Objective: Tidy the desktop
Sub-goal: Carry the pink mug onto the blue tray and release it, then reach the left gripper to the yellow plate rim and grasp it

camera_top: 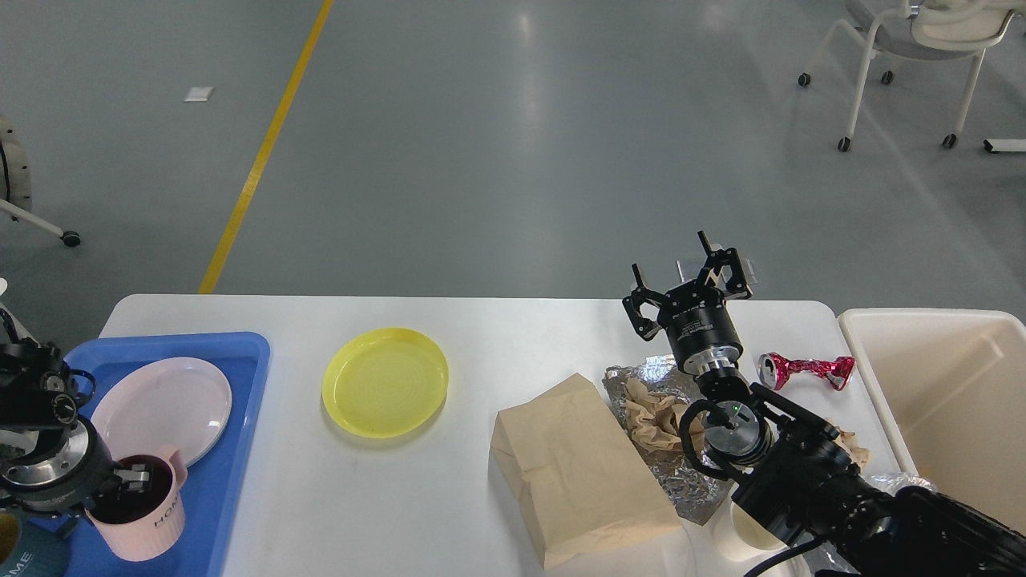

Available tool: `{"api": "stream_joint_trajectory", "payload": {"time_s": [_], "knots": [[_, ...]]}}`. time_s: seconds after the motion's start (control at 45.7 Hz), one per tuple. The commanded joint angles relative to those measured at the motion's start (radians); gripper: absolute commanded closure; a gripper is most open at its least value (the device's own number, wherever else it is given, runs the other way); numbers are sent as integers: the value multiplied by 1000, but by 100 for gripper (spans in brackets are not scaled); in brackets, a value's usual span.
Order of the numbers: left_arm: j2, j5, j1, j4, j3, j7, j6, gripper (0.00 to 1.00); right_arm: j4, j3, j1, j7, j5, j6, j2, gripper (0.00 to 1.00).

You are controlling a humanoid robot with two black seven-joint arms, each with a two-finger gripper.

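The white desktop [481, 320] holds a yellow plate [385, 382], a brown paper bag [577, 469], crumpled foil [641, 373] with crumpled brown paper [653, 413] on it, and a crushed red can [805, 369]. My left gripper [135, 479] holds a pink mug [156, 521] by the rim over the blue tray [240, 377]; its fingers are dark and partly hidden. My right gripper [680, 271] is open and empty, raised above the table's far right part, over the foil.
A pink plate [164, 405] lies in the tray. A cream bin [938, 401] stands at the right edge. A white cup [741, 533] sits under my right arm. A teal mug [20, 553] shows at the bottom left. A chair [906, 48] stands far back.
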Motion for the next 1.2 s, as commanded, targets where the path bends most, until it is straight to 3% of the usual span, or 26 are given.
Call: {"api": "stream_joint_trajectory", "payload": {"time_s": [0.0, 0.197, 0.306, 0.372, 0.46, 0.481, 0.591, 0.81, 0.919, 1.05, 1.182], "knots": [[-5, 0, 14, 1, 5, -1, 23, 100, 0, 0, 0, 0, 0, 0, 1, 0], [-7, -1, 20, 3, 5, -1, 37, 96, 0, 0, 0, 0, 0, 0, -1, 0], [-7, -3, 21, 8, 5, -1, 37, 86, 0, 0, 0, 0, 0, 0, -1, 0], [-7, -4, 23, 11, 5, -1, 38, 71, 2, 0, 0, 0, 0, 0, -1, 0], [-7, -4, 23, 12, 5, -3, 37, 44, 0, 0, 0, 0, 0, 0, 1, 0], [-5, -9, 23, 12, 5, -3, 37, 32, 0, 0, 0, 0, 0, 0, -1, 0], [-3, -15, 21, 23, 6, -1, 26, 4, 0, 0, 0, 0, 0, 0, -1, 0], [10, -17, -5, 49, 6, 0, 24, 3, 0, 0, 0, 0, 0, 0, 1, 0], [32, -17, -92, 49, 9, 13, 3, 3, -1, 0, 0, 0, 0, 0, -1, 0], [78, -17, -236, 50, 0, 60, -121, 3, 0, 0, 0, 0, 0, 0, 1, 0], [87, -21, -403, 55, -3, 62, -264, 3, 0, 0, 0, 0, 0, 0, -1, 0]]}}
